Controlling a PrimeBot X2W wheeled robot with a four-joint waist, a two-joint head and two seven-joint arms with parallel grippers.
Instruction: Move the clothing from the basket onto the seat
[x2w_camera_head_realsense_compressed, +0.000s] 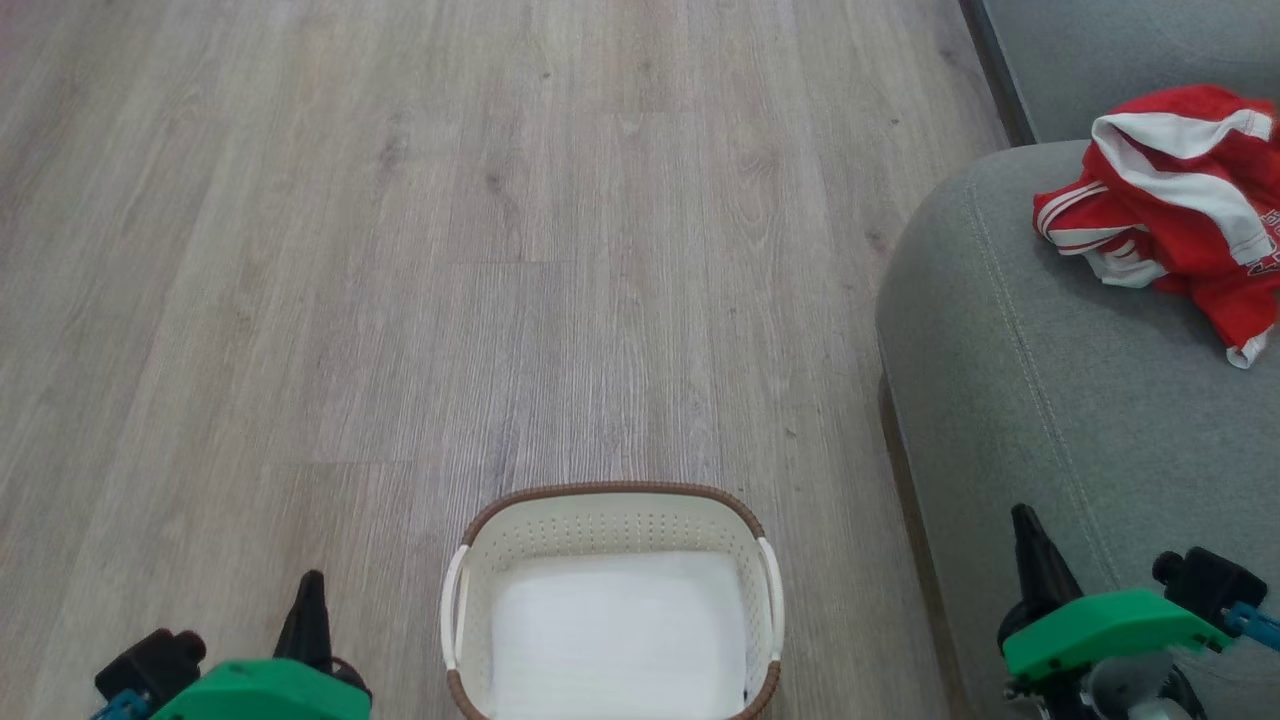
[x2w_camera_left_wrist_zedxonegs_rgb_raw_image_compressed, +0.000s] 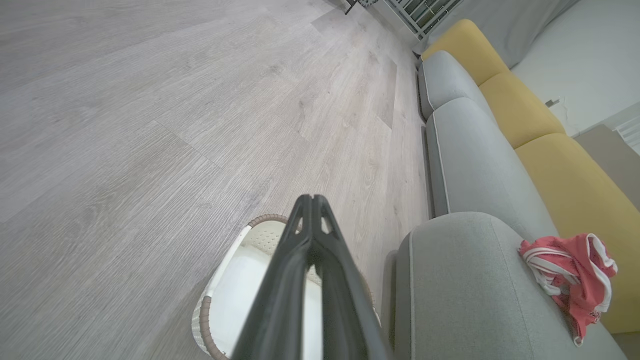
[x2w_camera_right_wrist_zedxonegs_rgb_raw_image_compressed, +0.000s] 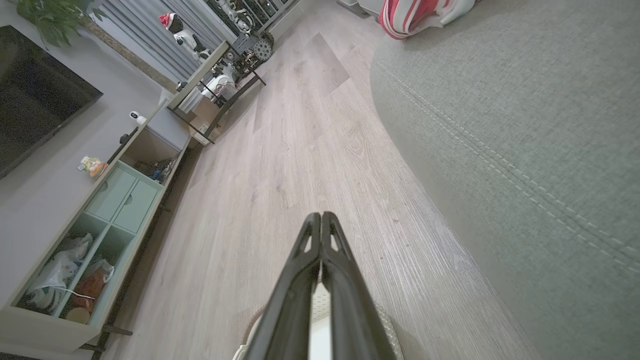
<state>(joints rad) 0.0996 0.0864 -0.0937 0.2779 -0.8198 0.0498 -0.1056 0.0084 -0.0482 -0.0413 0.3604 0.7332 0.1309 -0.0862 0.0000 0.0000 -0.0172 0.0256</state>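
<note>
The red clothing (x2w_camera_head_realsense_compressed: 1180, 200) with white stripes lies bunched on the grey-green seat (x2w_camera_head_realsense_compressed: 1050, 380) at the right; it also shows as clothing (x2w_camera_left_wrist_zedxonegs_rgb_raw_image_compressed: 575, 272) on the seat (x2w_camera_left_wrist_zedxonegs_rgb_raw_image_compressed: 465, 280) and as clothing (x2w_camera_right_wrist_zedxonegs_rgb_raw_image_compressed: 415, 15) on the seat (x2w_camera_right_wrist_zedxonegs_rgb_raw_image_compressed: 525, 125). The cream basket (x2w_camera_head_realsense_compressed: 612, 520) stands on the floor at bottom centre, holding nothing but its white liner; the basket (x2w_camera_left_wrist_zedxonegs_rgb_raw_image_compressed: 220, 305) lies to the right of my left fingers. My left gripper (x2w_camera_head_realsense_compressed: 312, 590) is shut at lower left, beside the basket. My right gripper (x2w_camera_head_realsense_compressed: 1028, 530) is shut at lower right, over the seat's front. Both grippers (x2w_camera_left_wrist_zedxonegs_rgb_raw_image_compressed: 312, 200) (x2w_camera_right_wrist_zedxonegs_rgb_raw_image_compressed: 320, 217) hold nothing.
Pale wood-plank floor (x2w_camera_head_realsense_compressed: 400, 250) spreads ahead and left. Yellow back cushions (x2w_camera_left_wrist_zedxonegs_rgb_raw_image_compressed: 550, 150) line the sofa. A low cabinet (x2w_camera_right_wrist_zedxonegs_rgb_raw_image_compressed: 100, 215) with open shelves, a dark screen (x2w_camera_right_wrist_zedxonegs_rgb_raw_image_compressed: 35, 100) and a metal-legged table (x2w_camera_right_wrist_zedxonegs_rgb_raw_image_compressed: 220, 65) stand along the far wall.
</note>
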